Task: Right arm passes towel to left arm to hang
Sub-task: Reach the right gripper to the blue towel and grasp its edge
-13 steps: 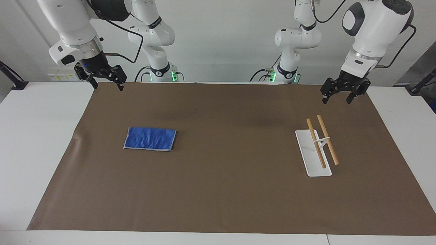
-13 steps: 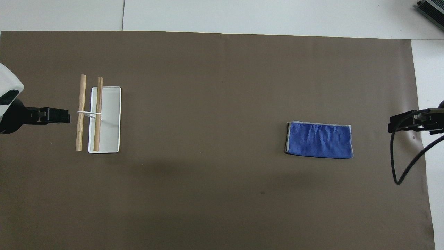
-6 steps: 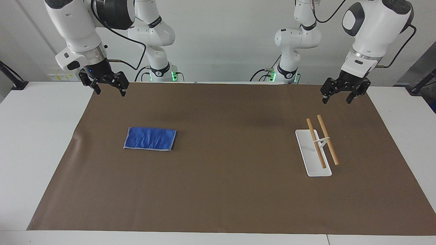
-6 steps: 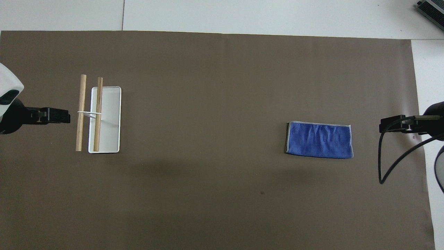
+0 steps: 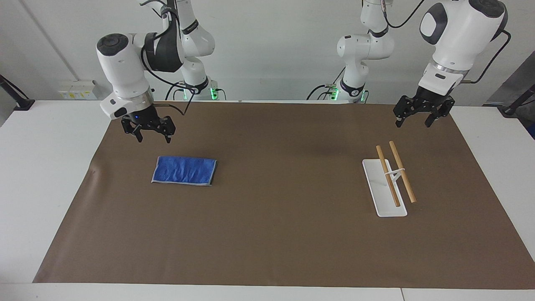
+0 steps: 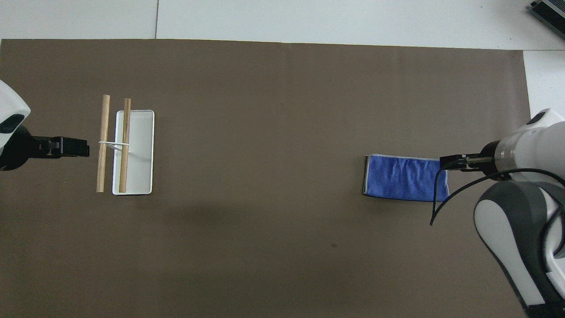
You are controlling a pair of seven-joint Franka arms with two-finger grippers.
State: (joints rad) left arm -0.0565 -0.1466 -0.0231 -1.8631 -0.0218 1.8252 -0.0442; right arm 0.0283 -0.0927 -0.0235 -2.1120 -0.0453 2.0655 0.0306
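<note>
The blue towel [image 5: 184, 170] lies flat on the brown mat toward the right arm's end of the table; it also shows in the overhead view [image 6: 404, 178]. My right gripper [image 5: 153, 138] is open and empty. It hangs in the air over the towel's end toward the right arm's end of the table [image 6: 446, 161], apart from the cloth. My left gripper [image 5: 413, 122] is open and empty. It waits in the air beside the rack's wooden bars [image 5: 402, 171], and shows in the overhead view [image 6: 84, 147].
The rack is a white tray [image 5: 378, 196] with two parallel wooden bars [image 6: 103, 141] on a thin white stand, toward the left arm's end. The brown mat [image 5: 284, 234] covers most of the white table. The right arm's cable [image 6: 437, 198] hangs over the towel.
The right arm has swung down and in from the mat's corner, so its open gripper now hangs over the towel's end. The left arm and the towel have not moved.
</note>
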